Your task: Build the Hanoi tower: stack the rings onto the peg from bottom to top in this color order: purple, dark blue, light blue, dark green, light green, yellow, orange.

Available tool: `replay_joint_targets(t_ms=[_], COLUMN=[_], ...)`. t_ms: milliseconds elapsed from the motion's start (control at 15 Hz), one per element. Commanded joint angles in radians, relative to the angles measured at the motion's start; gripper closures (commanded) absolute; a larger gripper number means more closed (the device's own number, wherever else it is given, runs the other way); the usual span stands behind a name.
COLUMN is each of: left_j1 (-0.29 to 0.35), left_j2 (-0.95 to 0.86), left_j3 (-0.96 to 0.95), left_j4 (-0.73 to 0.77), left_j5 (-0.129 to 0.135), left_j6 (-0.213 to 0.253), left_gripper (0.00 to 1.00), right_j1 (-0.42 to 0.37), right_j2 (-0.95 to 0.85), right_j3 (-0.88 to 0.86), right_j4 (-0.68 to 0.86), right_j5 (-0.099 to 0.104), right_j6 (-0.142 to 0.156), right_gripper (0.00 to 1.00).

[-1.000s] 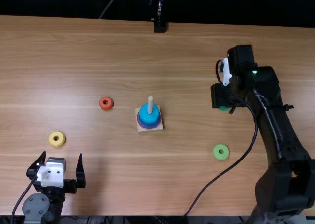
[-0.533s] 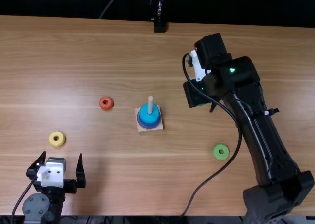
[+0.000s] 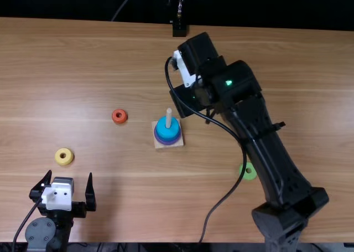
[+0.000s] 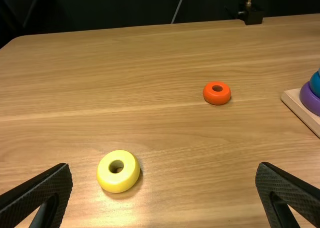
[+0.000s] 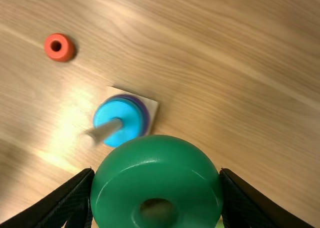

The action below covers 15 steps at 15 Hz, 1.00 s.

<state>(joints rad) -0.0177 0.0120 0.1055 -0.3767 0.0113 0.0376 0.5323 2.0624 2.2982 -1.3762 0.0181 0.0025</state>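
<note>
- The left gripper stands spread and empty at the near left, its work a later matter.
- Just beyond it, the thick yellow wooden-looking ring lies flat, due after light green.
- The small orange-red ring lies flat between yellow and the stand; it goes last.
- The pale round wooden peg rises upright from its square light-wood base, with the flat light blue ring above the purple ring; I cannot clearly pick out dark blue between them.
- The right gripper is clamped on the glossy dark green ring, off the peg. Placing dark green looks like the step in hand: centre its hole over the peg tip, lower it level, then release.
- The flat light green ring waits at the near right, next in order.
</note>
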Motion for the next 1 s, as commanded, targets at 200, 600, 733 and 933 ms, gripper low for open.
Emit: replay_joint_targets(t_ms=[200, 600, 733, 933], left_j1=[0.01, 0.01, 0.01, 0.01], left_j2=[-0.012, -0.012, -0.012, -0.012], left_j3=[-0.105, -0.105, -0.105, -0.105], left_j4=[-0.065, -0.065, -0.065, -0.065], left_j5=[0.009, 0.009, 0.009, 0.007], left_j6=[0.001, 0.001, 0.001, 0.001], left_gripper=[0.0, 0.0, 0.0, 0.0], right_j1=[0.057, 0.087, 0.087, 0.086], right_j2=[0.039, 0.067, 0.067, 0.067], right_j3=[0.075, 0.06, 0.038, 0.009], right_j4=[-0.004, -0.004, 0.002, 0.004], right_j5=[-0.003, -0.003, -0.003, -0.003], right_j6=[0.007, 0.009, 0.009, 0.009], right_gripper=[1.0, 1.0, 1.0, 1.0])
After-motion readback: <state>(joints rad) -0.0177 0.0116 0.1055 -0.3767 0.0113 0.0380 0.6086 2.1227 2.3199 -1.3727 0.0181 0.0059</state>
